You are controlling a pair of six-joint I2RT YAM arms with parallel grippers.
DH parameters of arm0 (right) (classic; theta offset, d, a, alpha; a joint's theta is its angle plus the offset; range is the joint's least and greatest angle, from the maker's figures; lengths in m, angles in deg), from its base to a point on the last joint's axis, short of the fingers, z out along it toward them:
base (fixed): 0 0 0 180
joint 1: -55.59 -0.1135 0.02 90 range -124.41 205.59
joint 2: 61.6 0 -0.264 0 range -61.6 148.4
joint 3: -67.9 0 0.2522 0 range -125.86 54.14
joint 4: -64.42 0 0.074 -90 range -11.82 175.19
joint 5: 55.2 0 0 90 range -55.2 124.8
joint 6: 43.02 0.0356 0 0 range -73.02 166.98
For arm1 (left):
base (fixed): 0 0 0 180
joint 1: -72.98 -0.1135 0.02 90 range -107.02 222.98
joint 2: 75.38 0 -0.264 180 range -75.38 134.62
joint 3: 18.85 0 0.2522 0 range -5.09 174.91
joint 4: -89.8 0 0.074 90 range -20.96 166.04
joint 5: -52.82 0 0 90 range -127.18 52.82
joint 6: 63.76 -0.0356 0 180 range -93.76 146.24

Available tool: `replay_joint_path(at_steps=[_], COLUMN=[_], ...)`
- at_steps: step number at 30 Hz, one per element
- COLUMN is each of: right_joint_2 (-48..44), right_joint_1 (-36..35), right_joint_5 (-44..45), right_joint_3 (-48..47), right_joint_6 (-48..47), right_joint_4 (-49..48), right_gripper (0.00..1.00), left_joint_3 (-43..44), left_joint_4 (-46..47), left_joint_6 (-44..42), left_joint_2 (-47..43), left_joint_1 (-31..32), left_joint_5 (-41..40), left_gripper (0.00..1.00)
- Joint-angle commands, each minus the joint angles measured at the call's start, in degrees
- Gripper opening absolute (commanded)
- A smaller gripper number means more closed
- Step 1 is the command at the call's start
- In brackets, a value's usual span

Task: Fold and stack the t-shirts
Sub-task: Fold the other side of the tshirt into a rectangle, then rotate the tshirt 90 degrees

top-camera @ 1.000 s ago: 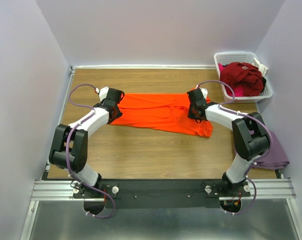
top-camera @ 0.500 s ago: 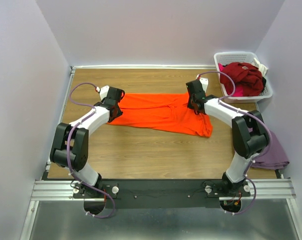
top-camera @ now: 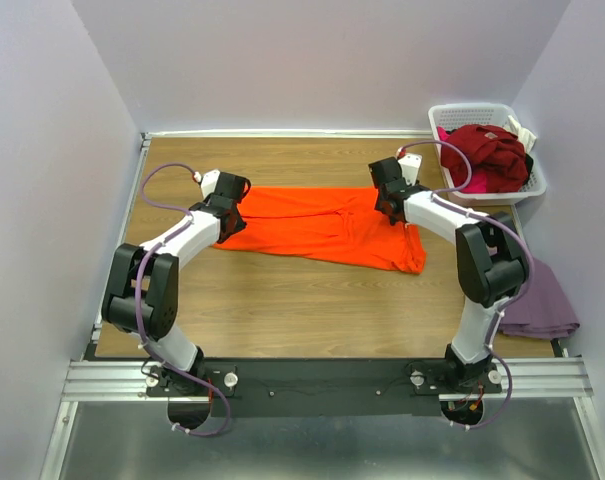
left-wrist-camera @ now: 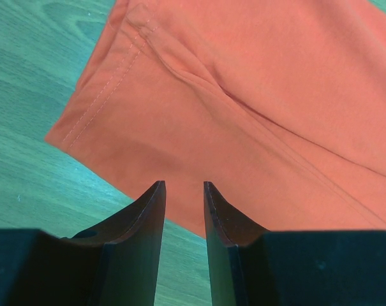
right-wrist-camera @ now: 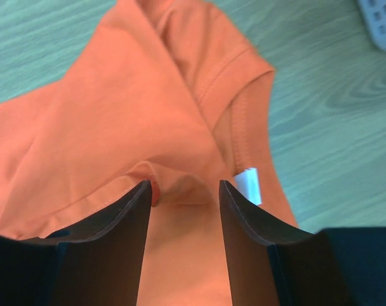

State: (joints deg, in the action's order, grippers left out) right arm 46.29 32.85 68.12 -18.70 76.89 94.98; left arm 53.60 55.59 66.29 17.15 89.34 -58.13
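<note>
Evidently mid-fold, by my reading: one shirt laid out, cross fold not yet made.

Brown wood-grain surface [top-camera: 282,300] carries the bright orange soft fabric t-shirt [top-camera: 322,228], a long band across the far half, apparently doubled lengthwise.

Left fingers [left-wrist-camera: 155,201] hover over a stitched corner at the left end, narrowly parted, holding nothing. Right fingers [right-wrist-camera: 143,204] are partly open above the collar end, cloth loose beneath.

Next move likely needs each side to pinch an end and carry it across. Limp fabric may sag.

Shirt lies flat, few creases; small white neck label [right-wrist-camera: 249,183] is exposed.
</note>
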Motion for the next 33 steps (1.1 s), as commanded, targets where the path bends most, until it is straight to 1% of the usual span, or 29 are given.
replay_joint_path(at_steps=[1, 4, 7, 12, 14, 20, 28, 33], right_joint_2=[-3.92, -4.98, -6.38, -9.37, -9.63, -9.46, -6.12, -3.14], right_joint_1=[0.33, 0.33, 0.24, 0.24, 0.24, 0.15, 0.16, 0.24], right_joint_5=[6.84, 5.80, 2.64, -6.85, -10.97, -15.21, -15.57, -15.92], right_joint_3=[-0.02, -0.28, -0.38, 2.78, 3.84, 7.71, 7.98, 6.40], right_joint_6=[2.17, 0.77, -0.38, -0.47, -0.03, 2.52, 3.05, 2.96], right_joint_4=[1.48, 1.48, 1.57, 1.66, 1.75, 1.66, 1.31, 1.22], right_gripper=[0.56, 0.56, 0.56, 0.56, 0.56, 0.56, 0.56, 0.56], left_joint_3=[2.21, 3.88, 6.60, 13.80, 17.30, 25.84, 25.94, 26.03], left_joint_4=[0.85, 0.85, 1.20, 1.46, 1.29, -2.66, -3.28, -5.74], left_joint_6=[-0.77, -1.29, -2.08, -4.28, -5.15, -5.86, -4.90, -3.58], left_joint_2=[1.42, 2.39, 3.53, 7.13, 10.38, 19.78, 24.45, 26.47], left_joint_1=[0.08, 0.08, 0.08, 0.08, 0.08, -0.10, -1.68, -3.09], left_joint_5=[-0.76, -0.67, -0.76, -0.41, 0.38, 0.56, -0.84, -1.73], left_gripper=[0.39, 0.39, 0.39, 0.39, 0.39, 0.39, 0.39, 0.39])
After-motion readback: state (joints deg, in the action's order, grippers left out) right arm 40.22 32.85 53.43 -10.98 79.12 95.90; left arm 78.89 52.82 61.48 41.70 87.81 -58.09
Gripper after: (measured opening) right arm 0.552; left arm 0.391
